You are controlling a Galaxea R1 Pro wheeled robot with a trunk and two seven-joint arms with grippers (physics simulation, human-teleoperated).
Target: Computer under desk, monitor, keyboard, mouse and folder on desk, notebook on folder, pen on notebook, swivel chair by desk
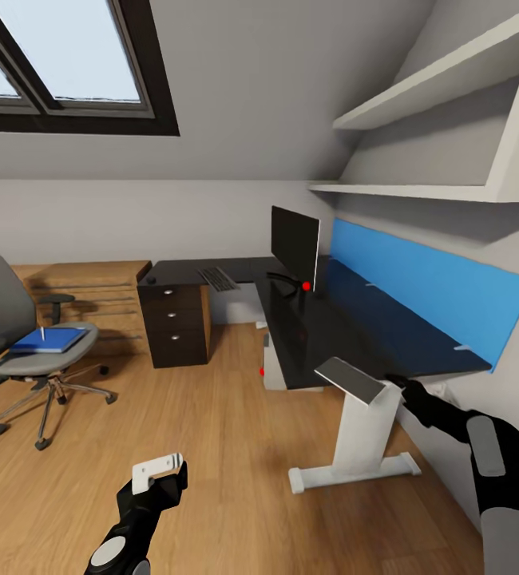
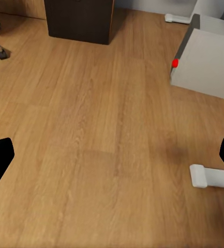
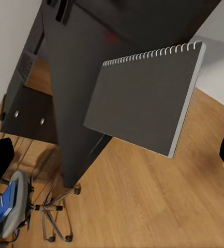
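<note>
Grey spiral-bound notebook (image 1: 350,378) is sitting at the near end of the black worktop (image 1: 347,323), hanging partly past the edge and tilted, right above the white leg (image 1: 362,438). The right end effector (image 1: 395,385) is just beside it, at its corner, but I honestly can't tell if it's touching, or whether its fingers are apart or together. From the right wrist view the notebook (image 3: 145,101) looks like a thin dark-grey sheet with a row of wire coils along one edge and a pale side edge. Further back on the worktop there's the monitor (image 1: 295,246), upright, black front, with a red dot at its lower corner, and the keyboard (image 1: 217,278) lies on the other wing near it. A small dark lump (image 1: 151,280) near the far corner above the drawer unit (image 1: 175,323) might be the mouse. Well apart, over on the left, the swivel chair (image 1: 20,339) has the blue folder (image 1: 49,341) flat on its seat with a thin pale pen (image 1: 42,333) on top. The left end effector (image 1: 160,473) hangs low over the wood floor (image 1: 211,447), fingers spread wide with nothing in them. The pale computer box (image 2: 209,62) with a red light stands under the worktop.
</note>
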